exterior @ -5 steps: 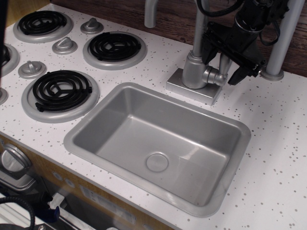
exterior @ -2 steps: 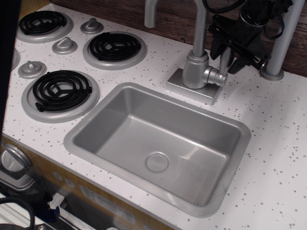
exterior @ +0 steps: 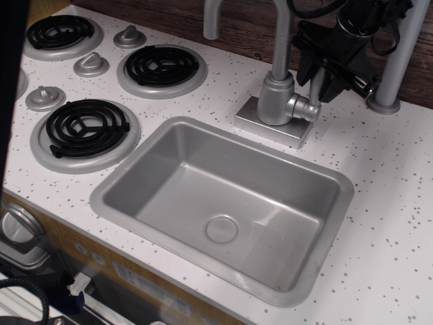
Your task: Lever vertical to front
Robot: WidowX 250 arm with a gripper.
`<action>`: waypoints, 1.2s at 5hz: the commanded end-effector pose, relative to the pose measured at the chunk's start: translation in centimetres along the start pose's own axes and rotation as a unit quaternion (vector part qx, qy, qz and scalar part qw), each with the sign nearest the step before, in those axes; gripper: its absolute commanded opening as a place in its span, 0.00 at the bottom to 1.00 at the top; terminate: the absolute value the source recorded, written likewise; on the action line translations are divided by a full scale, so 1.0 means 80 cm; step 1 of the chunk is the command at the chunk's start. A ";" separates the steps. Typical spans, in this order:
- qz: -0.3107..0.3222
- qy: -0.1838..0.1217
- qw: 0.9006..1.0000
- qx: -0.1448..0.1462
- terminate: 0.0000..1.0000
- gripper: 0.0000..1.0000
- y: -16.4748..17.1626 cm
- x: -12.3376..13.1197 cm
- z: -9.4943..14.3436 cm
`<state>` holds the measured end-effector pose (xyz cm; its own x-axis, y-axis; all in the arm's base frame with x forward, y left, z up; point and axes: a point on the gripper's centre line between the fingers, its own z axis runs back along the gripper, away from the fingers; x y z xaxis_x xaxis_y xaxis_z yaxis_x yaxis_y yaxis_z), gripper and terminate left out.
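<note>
The lever [exterior: 316, 87] is a slim silver-grey rod standing upright from a round pivot [exterior: 306, 108] on the right side of the faucet body [exterior: 276, 98]. My black gripper [exterior: 316, 80] comes down from the upper right and straddles the lever. One finger [exterior: 304, 66] is on its left and the other finger [exterior: 331, 85] is on its right. There is still a gap between the left finger and the rod. The upper part of the lever is hidden between them.
The tall spout pipe [exterior: 279, 34] rises just left of the gripper. A grey post [exterior: 399, 54] stands to its right. The sink basin [exterior: 338, 177] lies in front of the faucet. Stove burners [exterior: 84, 127] and knobs [exterior: 90, 64] are at the left.
The gripper stayed around the lever's shaft, and its fingers drew closer onto the rod. The lever still stands upright.
</note>
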<state>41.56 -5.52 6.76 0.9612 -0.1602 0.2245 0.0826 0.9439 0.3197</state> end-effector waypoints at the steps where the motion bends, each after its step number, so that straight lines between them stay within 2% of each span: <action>1: 0.025 0.036 0.999 -0.020 0.00 0.00 -0.001 -0.021 0.012; 2: 0.045 0.053 0.997 -0.041 0.00 0.00 -0.003 -0.034 -0.002; 3: 0.056 0.060 0.994 -0.067 0.00 0.00 -0.004 -0.042 -0.021; 4: 0.060 0.059 0.993 -0.079 0.00 0.00 -0.004 -0.046 -0.030; 5: 0.068 0.054 0.993 -0.080 0.00 1.00 -0.005 -0.047 -0.029; 6: 0.073 0.050 0.993 -0.072 0.00 1.00 -0.006 -0.053 -0.023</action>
<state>36.40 -4.44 1.71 0.9966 0.0294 0.0769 -0.0445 0.9783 0.2026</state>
